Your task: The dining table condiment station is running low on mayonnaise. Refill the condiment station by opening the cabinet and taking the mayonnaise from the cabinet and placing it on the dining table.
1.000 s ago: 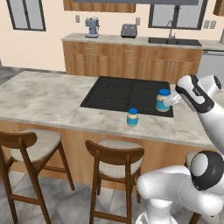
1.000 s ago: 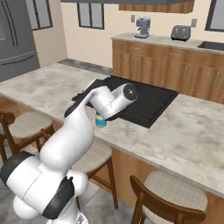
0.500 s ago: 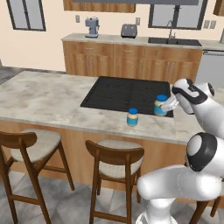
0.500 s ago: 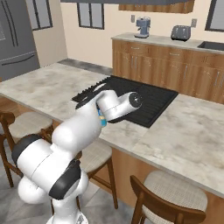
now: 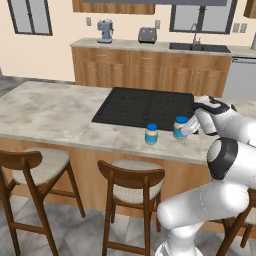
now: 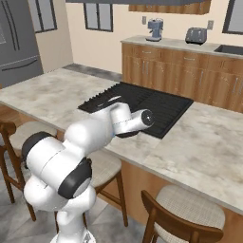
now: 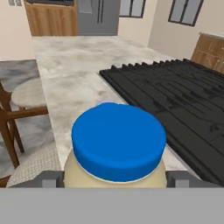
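A glossy white arm (image 5: 235, 165) of rounded segments with dark grey joint caps.

Bare marbled surface (image 5: 55, 112) left of the cooktop (image 5: 142, 107), twin jar (image 5: 151, 134) beside mayonnaise (image 5: 180, 127), stools (image 5: 131, 182) crowding front edge

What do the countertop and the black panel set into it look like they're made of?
The long beige countertop looks like polished marbled stone, going by its cloudy grey-cream veining. The inset black cooktop looks like matte dark metal or glass with ridged grates; which one is unclear.
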Robot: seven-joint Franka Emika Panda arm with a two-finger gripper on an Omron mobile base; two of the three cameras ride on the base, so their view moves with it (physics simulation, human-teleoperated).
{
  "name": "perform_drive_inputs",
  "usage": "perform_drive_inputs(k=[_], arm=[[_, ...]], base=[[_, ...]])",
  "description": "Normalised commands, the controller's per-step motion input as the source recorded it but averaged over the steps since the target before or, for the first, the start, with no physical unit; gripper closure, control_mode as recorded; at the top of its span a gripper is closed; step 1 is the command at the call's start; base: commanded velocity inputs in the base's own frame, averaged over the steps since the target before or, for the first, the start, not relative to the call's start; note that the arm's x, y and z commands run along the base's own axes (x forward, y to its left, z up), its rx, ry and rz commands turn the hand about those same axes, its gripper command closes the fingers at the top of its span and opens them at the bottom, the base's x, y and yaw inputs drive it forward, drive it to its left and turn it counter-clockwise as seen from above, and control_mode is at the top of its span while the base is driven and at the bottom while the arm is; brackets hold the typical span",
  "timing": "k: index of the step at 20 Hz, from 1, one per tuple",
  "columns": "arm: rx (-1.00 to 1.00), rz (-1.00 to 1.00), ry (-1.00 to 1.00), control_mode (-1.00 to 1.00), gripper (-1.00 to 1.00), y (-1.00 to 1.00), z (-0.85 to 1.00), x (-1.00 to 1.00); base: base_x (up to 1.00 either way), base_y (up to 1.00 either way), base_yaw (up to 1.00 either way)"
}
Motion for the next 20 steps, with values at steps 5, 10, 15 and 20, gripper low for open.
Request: perform_drive_inputs(k=[5, 10, 15, 20], arm=[[0.00, 0.00, 0.00, -1.00, 1.00, 0.11, -0.41, 0.22], [0.00, 0.00, 0.00, -1.00, 1.00, 0.09, -0.35, 0.36], [0.00, 0.03, 0.00, -1.00, 1.00, -0.09, -0.33, 0.40], [0.00, 0.05, 0.00, -1.00, 1.00, -0.19, -0.41, 0.34]], base=[[0.00, 0.00, 0.00], [0.00, 0.00, 0.00], [0.00, 0.00, 0.00], [0.00, 0.00, 0.00]])
